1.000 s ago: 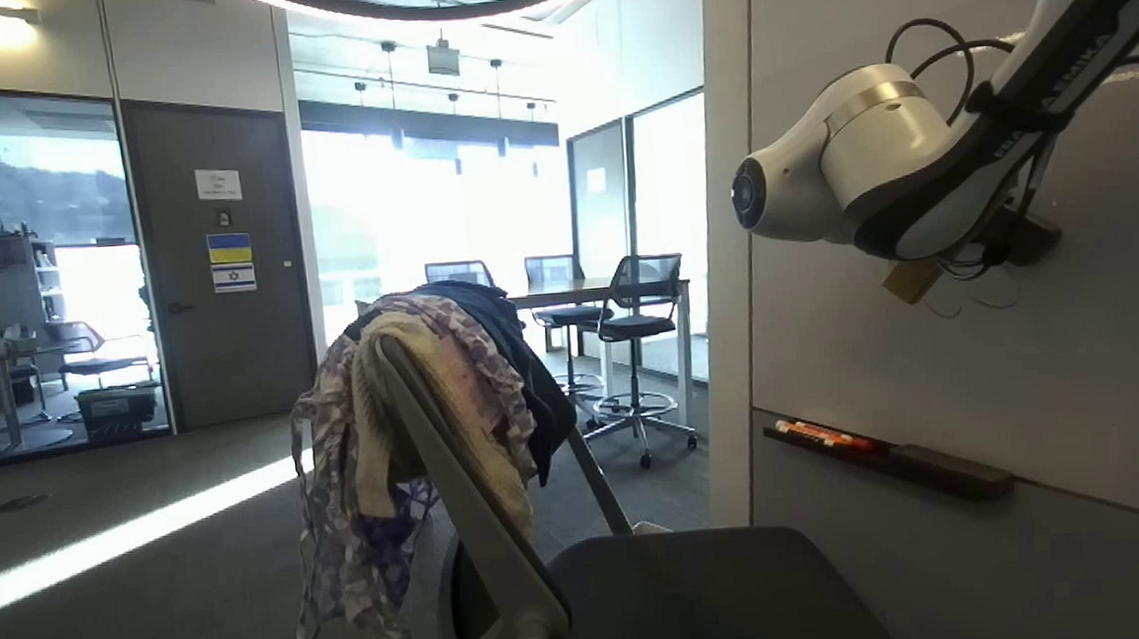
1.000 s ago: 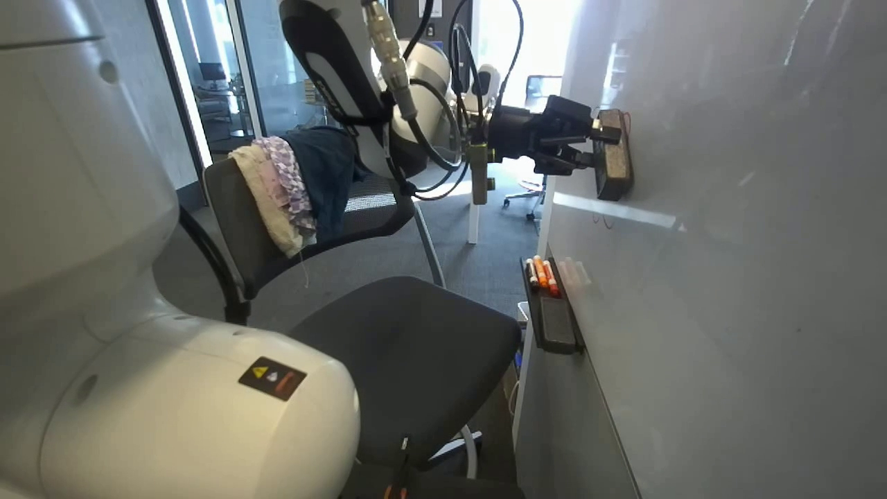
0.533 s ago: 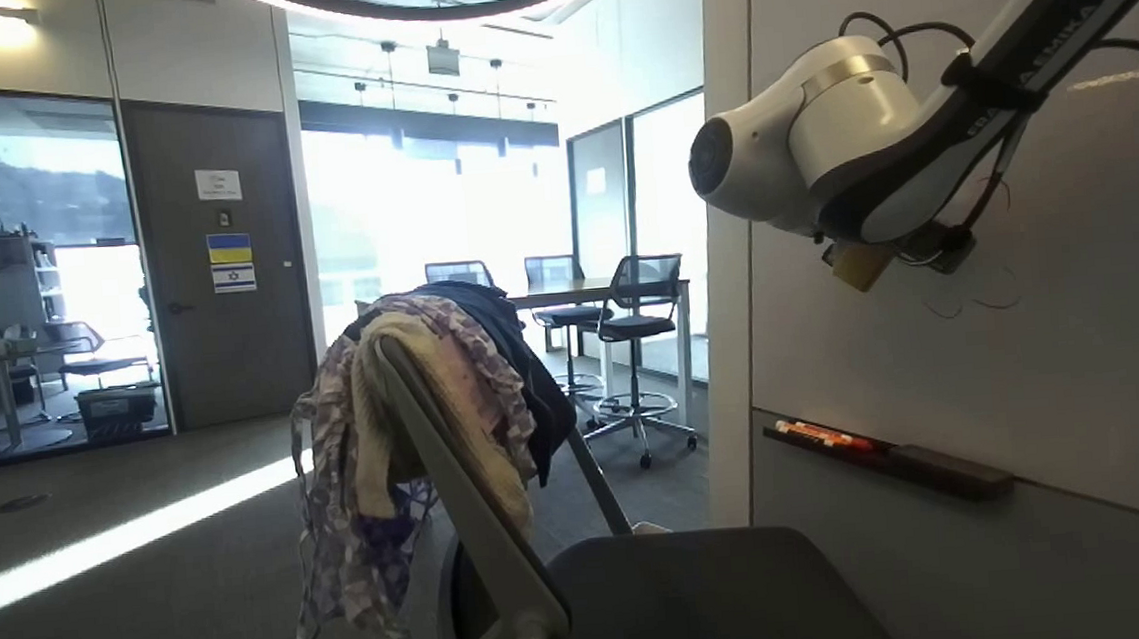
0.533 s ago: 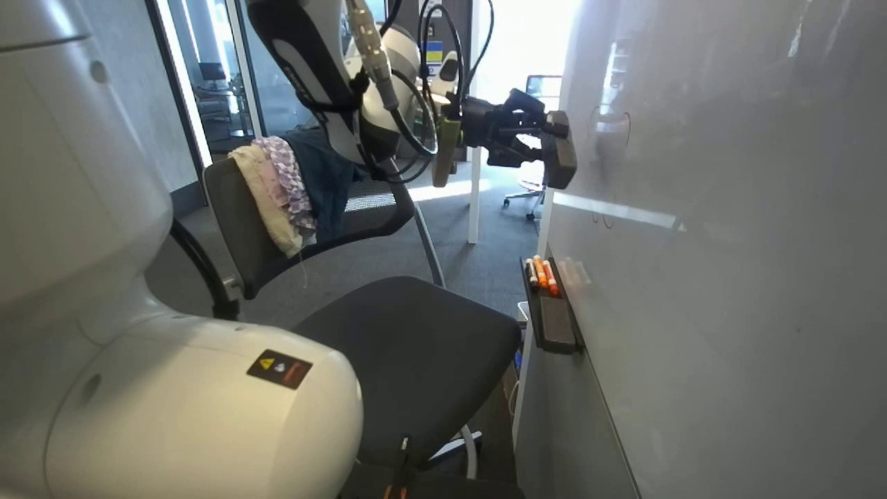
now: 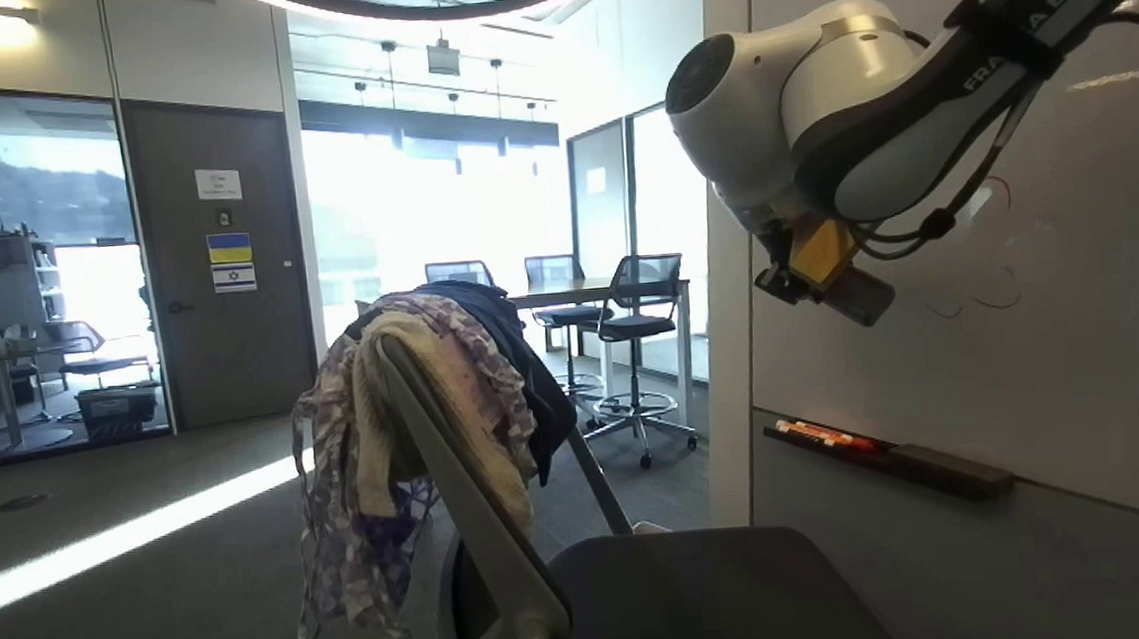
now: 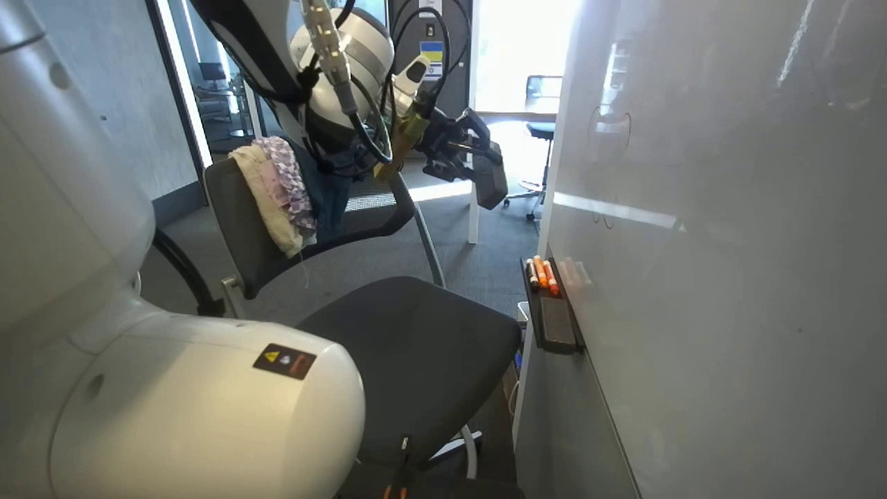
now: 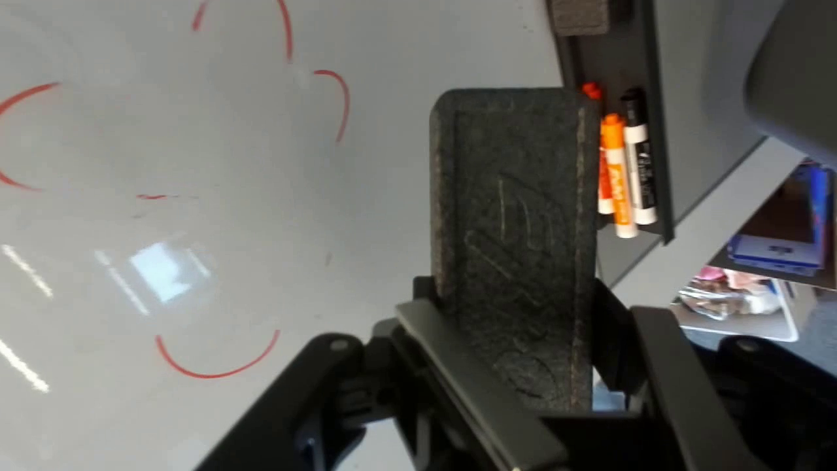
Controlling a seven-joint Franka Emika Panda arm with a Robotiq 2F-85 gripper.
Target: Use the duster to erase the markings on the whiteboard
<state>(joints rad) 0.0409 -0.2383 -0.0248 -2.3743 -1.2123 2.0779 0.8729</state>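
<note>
Duster point(image 7: 513, 216): held in the gripper point(image 7: 513, 311), tilted and apart from the whiteboard point(image 6: 727, 291) in an exterior view.
Jaws: clamped across the duster's long sides.
Long axis: up and down the wrist view.
Red markings point(image 7: 152, 196): separate arcs on the board, left of the duster there.
Tray point(image 7: 608, 65): to its right, bearing markers point(image 7: 618, 176).
Coming move, judged: down toward the tray, then open and set the duster down.
</note>
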